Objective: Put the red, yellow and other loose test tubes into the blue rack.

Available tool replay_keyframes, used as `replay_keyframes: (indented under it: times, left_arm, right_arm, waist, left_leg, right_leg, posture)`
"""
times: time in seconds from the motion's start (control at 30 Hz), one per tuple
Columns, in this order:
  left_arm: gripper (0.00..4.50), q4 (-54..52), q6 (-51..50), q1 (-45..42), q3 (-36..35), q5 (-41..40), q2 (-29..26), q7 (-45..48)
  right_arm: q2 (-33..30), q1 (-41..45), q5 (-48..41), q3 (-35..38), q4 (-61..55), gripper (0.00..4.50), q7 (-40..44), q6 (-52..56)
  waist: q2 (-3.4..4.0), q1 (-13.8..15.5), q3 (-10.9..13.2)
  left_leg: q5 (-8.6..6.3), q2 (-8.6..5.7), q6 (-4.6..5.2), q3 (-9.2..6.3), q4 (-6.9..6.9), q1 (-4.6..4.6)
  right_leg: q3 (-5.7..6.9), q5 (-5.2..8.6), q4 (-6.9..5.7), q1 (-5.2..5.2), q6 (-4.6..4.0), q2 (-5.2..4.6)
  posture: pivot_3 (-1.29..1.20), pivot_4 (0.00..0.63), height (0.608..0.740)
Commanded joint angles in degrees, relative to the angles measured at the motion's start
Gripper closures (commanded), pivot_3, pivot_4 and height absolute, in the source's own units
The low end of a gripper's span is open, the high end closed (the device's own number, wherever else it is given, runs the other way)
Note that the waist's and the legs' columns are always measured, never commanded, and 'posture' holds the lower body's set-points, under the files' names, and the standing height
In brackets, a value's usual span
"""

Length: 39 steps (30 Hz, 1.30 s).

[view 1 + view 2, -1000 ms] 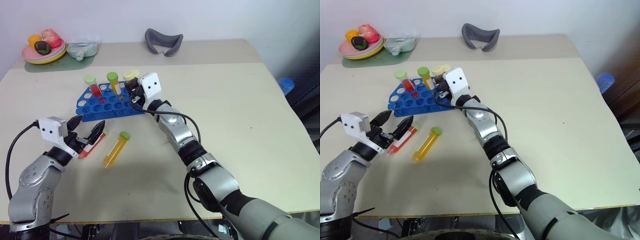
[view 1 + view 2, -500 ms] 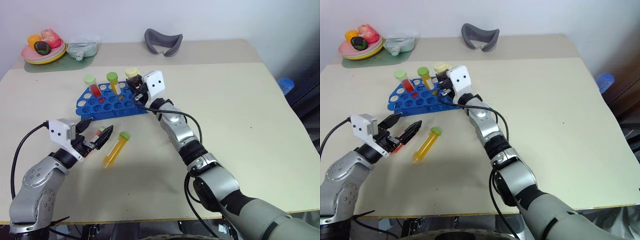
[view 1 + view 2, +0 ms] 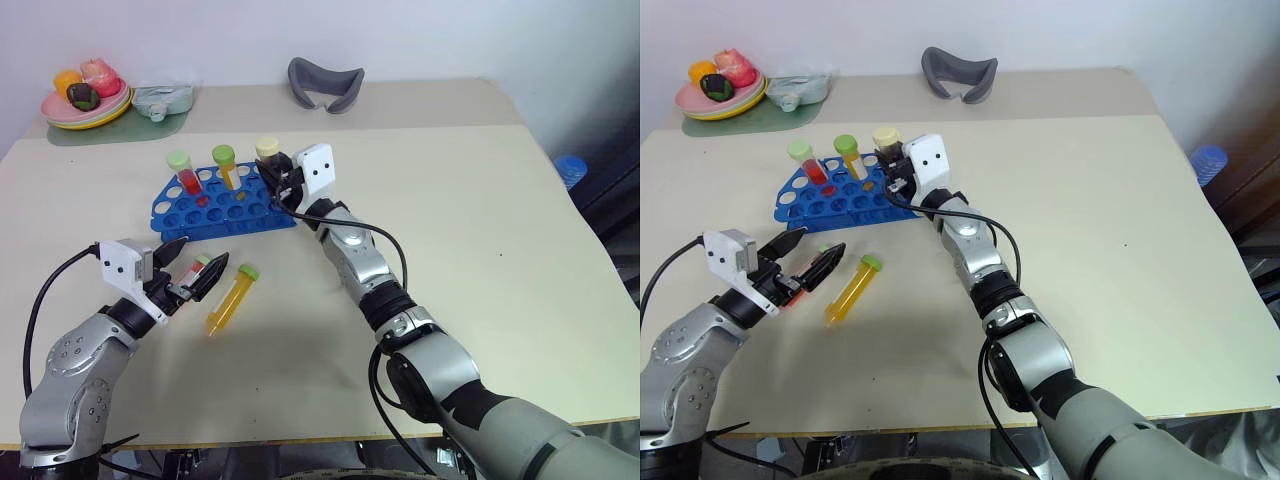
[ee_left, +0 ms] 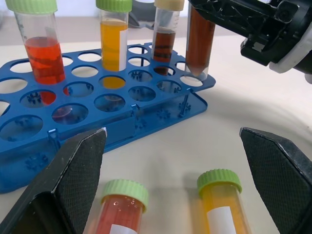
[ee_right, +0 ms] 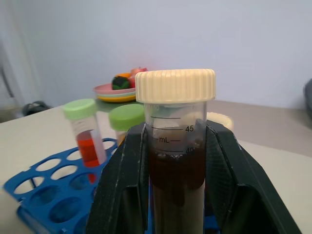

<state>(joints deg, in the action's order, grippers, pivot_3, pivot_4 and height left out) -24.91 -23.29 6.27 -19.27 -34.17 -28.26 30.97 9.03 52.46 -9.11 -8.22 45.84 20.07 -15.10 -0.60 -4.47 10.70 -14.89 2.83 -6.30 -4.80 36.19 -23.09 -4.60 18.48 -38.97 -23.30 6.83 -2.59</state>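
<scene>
brown tube with cream cap [image 5: 174,161] clamped in right gripper [image 3: 282,184], upright, tip at a corner hole of the blue rack [image 3: 222,210]. red [image 3: 186,172], yellow [image 3: 226,164] and another brown tube [image 4: 164,34] stand in the rack. loose red tube [image 4: 119,210] and yellow tube [image 3: 230,298] lie on table [image 3: 480,230]. left gripper [image 3: 192,270] wide open above the red one, holding nothing.

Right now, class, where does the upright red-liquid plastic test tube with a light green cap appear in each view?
Left eye view: red tube, upper left, leftmost in the blue plastic rack.
Right eye view: upper left too.
Left wrist view: standing beside the yellow-liquid tube.
Right wrist view: standing in the rack.
Shared landmark: that rack.
</scene>
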Motion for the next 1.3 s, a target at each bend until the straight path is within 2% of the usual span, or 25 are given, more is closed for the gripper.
replay_keyframes:
  times: [0.03,0.47,0.6,0.63,0.67,0.8,0.97,1.1,1.23,1.3]
  left_arm:
    - [0.00,-0.83,1.26,0.27,-0.72,0.49,-0.59,0.45]
    - [0.00,-0.65,1.71,0.69,-1.02,0.81,-0.34,0.68]
    - [0.00,-0.48,1.76,0.59,-1.04,0.89,-0.44,0.89]
    - [0.00,-0.40,1.77,0.53,-1.05,0.91,-0.46,0.96]
    - [0.00,-0.37,1.79,0.49,-1.03,0.96,-0.46,1.01]
    - [0.00,-0.40,1.79,0.42,-0.99,1.08,-0.34,1.14]
    - [0.00,-1.08,0.81,0.59,-1.61,0.86,-0.91,0.95]
    - [0.00,-2.77,-4.58,-0.24,-2.04,1.27,-4.51,-1.33]
    - [0.00,-6.20,-12.33,-3.84,-2.18,-1.06,-8.64,-4.67]
    - [0.00,-8.77,-17.94,-7.66,-2.44,-4.88,-10.51,-6.48]
  right_arm:
    - [6.81,-1.49,-0.03,-0.77,-0.10,3.29,0.34,-0.15]
    - [5.62,1.28,1.18,1.04,6.61,3.29,-5.16,-3.99]
    - [5.58,0.58,0.63,0.83,6.19,3.29,-3.14,-4.29]
    - [5.63,0.21,0.02,0.77,5.56,2.47,-1.61,-4.07]
    - [5.53,-0.12,-0.04,0.60,4.78,2.12,-0.97,-4.20]
    - [4.73,-1.04,0.51,0.43,1.03,0.17,-0.73,-5.22]
    - [1.06,-4.09,-1.23,0.78,-11.76,0.07,1.14,-1.27]
    - [-4.48,-7.99,-5.12,2.52,-26.22,0.07,3.64,8.48]
    - [-14.32,-12.99,-9.32,2.61,-39.31,0.07,10.58,23.64]
    - [-23.62,-17.20,-9.88,1.36,-45.87,0.07,17.73,28.94]
  waist:
    - [0.00,-0.02,0.00]
    - [0.00,0.21,0.00]
    - [0.00,0.27,0.00]
    - [0.00,0.27,0.00]
    - [0.01,0.25,0.00]
    - [0.02,0.05,0.01]
    - [0.02,0.25,0.01]
    - [0.01,0.43,0.00]
    - [0.00,0.77,0.02]
    - [-0.01,0.91,0.02]
  left_leg:
    - [0.00,0.00,0.00,0.00,0.00,0.00]
    - [0.00,0.00,0.00,0.01,-0.01,0.16]
    - [0.00,0.00,0.00,0.02,-0.01,0.17]
    - [0.00,0.00,0.00,0.02,-0.01,0.17]
    - [0.00,0.00,0.01,0.01,-0.01,0.17]
    - [0.00,0.01,0.00,0.01,-0.03,0.18]
    - [0.00,0.01,0.00,0.01,-0.04,0.17]
    - [-0.01,0.00,0.01,0.00,-0.05,0.17]
    - [-0.01,-0.04,0.01,-0.01,0.00,0.09]
    - [-0.01,-0.05,0.02,-0.02,-0.01,0.09]
  right_leg:
    - [0.00,0.00,0.00,0.00,0.00,0.00]
    - [-0.02,0.00,0.00,0.16,0.00,0.00]
    - [-0.02,0.00,-0.01,0.16,0.00,-0.01]
    - [-0.02,0.00,-0.01,0.16,0.00,0.00]
    - [-0.02,0.00,-0.01,0.16,0.00,0.00]
    - [-0.02,0.00,-0.01,0.15,-0.01,0.01]
    - [-0.02,0.00,-0.01,0.14,0.00,0.00]
    - [-0.02,0.01,0.00,0.15,0.00,-0.01]
    - [-0.01,0.01,0.02,0.16,0.00,-0.05]
    - [0.00,0.01,0.03,0.16,0.00,-0.05]
  posture:
    - [0.00,0.150,0.740]
    - [0.00,0.150,0.740]
    - [0.00,0.150,0.740]
    - [0.00,0.150,0.740]
    - [0.00,0.150,0.740]
    - [0.00,0.150,0.740]
    - [0.00,0.150,0.740]
    - [0.00,0.150,0.740]
    - [0.00,0.150,0.740]
    - [0.00,0.150,0.740]
